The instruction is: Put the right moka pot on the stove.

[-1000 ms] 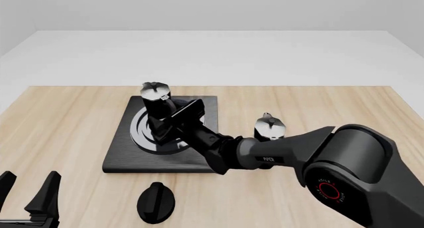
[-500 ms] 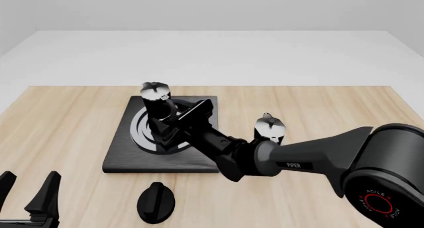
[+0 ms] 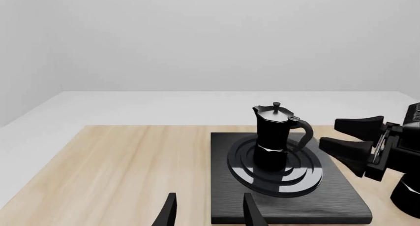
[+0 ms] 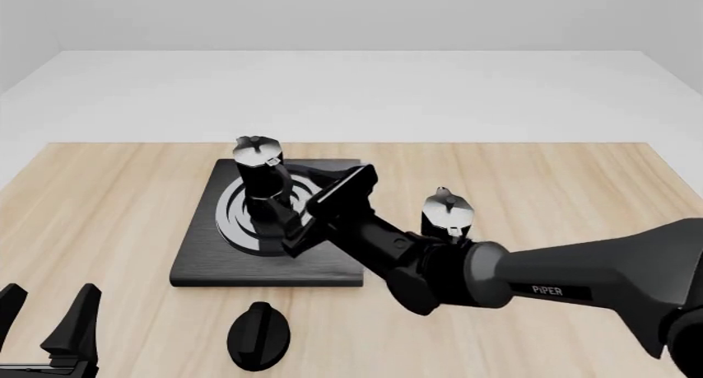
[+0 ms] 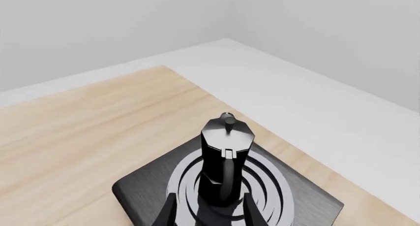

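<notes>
The right moka pot (image 4: 262,168), black and faceted with a silver lid and a looped handle, stands upright on the ring burner of the stove (image 4: 209,263). It also shows in the left wrist view (image 3: 272,132) and the right wrist view (image 5: 225,157). My right gripper (image 4: 296,209) is open, just to the right of the pot, with its handle facing the fingers and apart from them. Its fingers (image 3: 357,125) show in the left wrist view. My left gripper (image 4: 49,320) is open and empty at the near left table edge.
A second moka pot (image 4: 447,212), its handle not seen, stands on the wood right of the stove, partly behind my right arm. A small black round knob (image 4: 258,335) lies in front of the stove. The stove also shows in both wrist views (image 3: 341,206) (image 5: 144,186).
My right gripper has drawn back from the pot toward the right, jaws open. The pot stays upright on the burner. The left arm has not moved.
</notes>
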You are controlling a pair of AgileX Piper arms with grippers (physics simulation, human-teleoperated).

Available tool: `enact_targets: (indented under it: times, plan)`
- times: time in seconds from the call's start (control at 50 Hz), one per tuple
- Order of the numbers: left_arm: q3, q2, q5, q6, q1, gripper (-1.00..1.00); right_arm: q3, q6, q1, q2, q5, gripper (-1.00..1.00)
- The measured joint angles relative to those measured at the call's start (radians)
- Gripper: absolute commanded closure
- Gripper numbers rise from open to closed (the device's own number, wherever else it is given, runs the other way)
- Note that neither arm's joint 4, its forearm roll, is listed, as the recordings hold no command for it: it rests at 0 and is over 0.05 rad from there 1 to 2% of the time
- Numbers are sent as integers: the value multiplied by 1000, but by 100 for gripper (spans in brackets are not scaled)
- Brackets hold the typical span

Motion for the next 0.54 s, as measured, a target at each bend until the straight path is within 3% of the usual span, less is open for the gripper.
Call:
enact_targets:
  times: [0.54]
  plan:
    - [0,0,0,0,0,-100,239,32,33,-235,-16,-100]
